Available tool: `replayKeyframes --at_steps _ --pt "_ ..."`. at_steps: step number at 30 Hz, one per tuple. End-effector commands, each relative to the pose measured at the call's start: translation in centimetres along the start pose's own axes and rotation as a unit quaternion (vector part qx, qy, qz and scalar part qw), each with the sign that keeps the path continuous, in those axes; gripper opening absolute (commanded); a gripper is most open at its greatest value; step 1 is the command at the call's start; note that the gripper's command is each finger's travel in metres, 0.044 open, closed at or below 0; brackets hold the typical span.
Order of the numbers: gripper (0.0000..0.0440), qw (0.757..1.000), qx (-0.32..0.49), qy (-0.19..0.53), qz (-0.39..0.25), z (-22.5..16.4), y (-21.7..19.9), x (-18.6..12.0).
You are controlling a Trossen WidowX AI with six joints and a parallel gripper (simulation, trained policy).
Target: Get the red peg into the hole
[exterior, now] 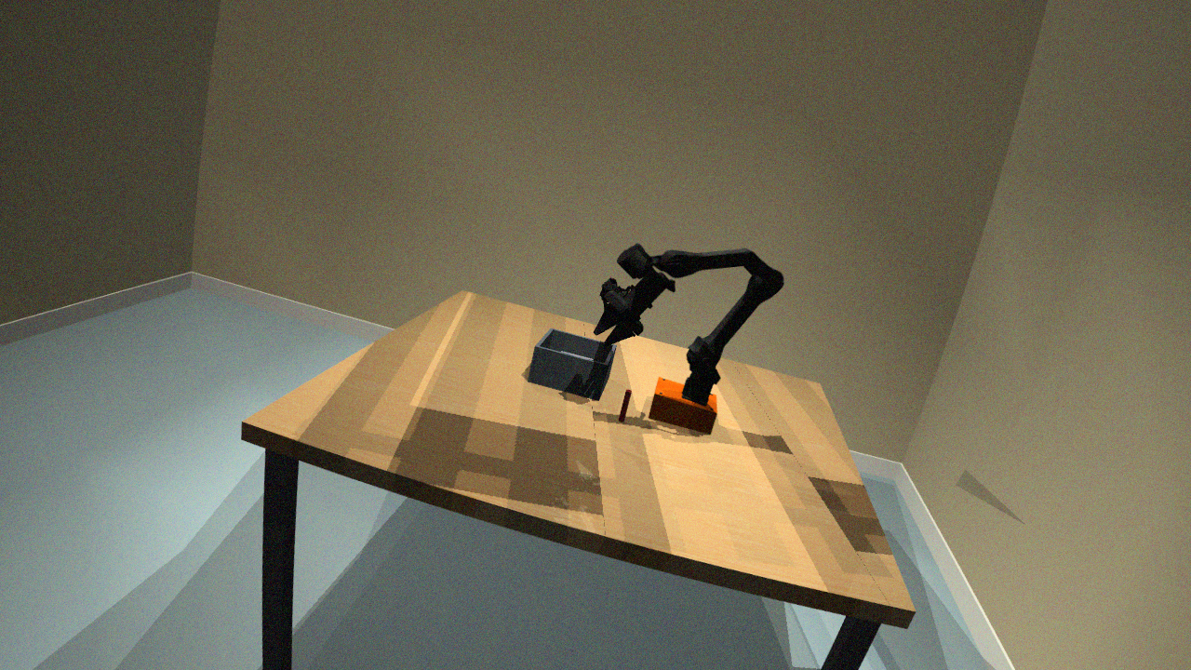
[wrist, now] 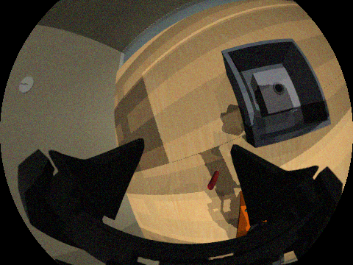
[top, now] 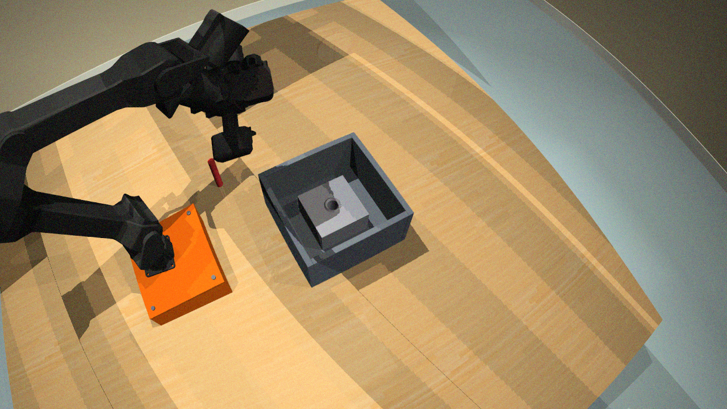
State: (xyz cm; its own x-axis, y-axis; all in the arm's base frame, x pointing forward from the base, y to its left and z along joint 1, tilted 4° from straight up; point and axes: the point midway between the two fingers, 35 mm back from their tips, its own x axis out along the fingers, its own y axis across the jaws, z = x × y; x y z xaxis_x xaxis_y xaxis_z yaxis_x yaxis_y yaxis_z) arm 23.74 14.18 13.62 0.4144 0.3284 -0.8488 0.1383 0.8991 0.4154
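Note:
The red peg (top: 215,172) (exterior: 625,406) (wrist: 213,180) stands upright on the table, between the orange base and the open box. The dark grey box (top: 360,246) (exterior: 554,367) (wrist: 290,133) holds a light grey plate (top: 350,203) (wrist: 270,101) with a round hole (top: 331,204) (wrist: 279,87) that looks empty. My gripper (exterior: 603,337) (wrist: 188,146) is open, its fingers wide apart with nothing between them. It hangs above the table, higher than the peg and apart from it. In the wrist view the peg shows below the fingertips, nearer the right finger. In the top view my gripper's body hides one finger.
The orange base block (top: 198,254) (exterior: 678,412) (wrist: 243,221) of the arm stands close to the peg. The box walls rise around the plate on all sides. Patchy shadows cross the wooden table (top: 457,284) (exterior: 532,466).

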Motion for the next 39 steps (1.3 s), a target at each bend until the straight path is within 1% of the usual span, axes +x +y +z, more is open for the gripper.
replayKeyframes --at_steps 1,7,13,21,29,39 --pt "0.044 0.999 0.034 0.024 -0.028 -1.1 -0.5 0.1" --pt "0.044 0.988 0.099 0.071 -0.092 -3.6 -1.7 0.1" --pt "0.044 0.968 0.155 0.107 -0.167 -6.3 -2.6 -0.2" --pt "0.044 0.941 0.193 0.129 -0.246 -8.8 -3.4 0.1" --pt "0.044 0.928 0.197 0.135 -0.285 -10.0 -4.0 1.5" --pt "0.044 0.923 0.197 0.132 -0.303 -11.3 -5.0 4.4"
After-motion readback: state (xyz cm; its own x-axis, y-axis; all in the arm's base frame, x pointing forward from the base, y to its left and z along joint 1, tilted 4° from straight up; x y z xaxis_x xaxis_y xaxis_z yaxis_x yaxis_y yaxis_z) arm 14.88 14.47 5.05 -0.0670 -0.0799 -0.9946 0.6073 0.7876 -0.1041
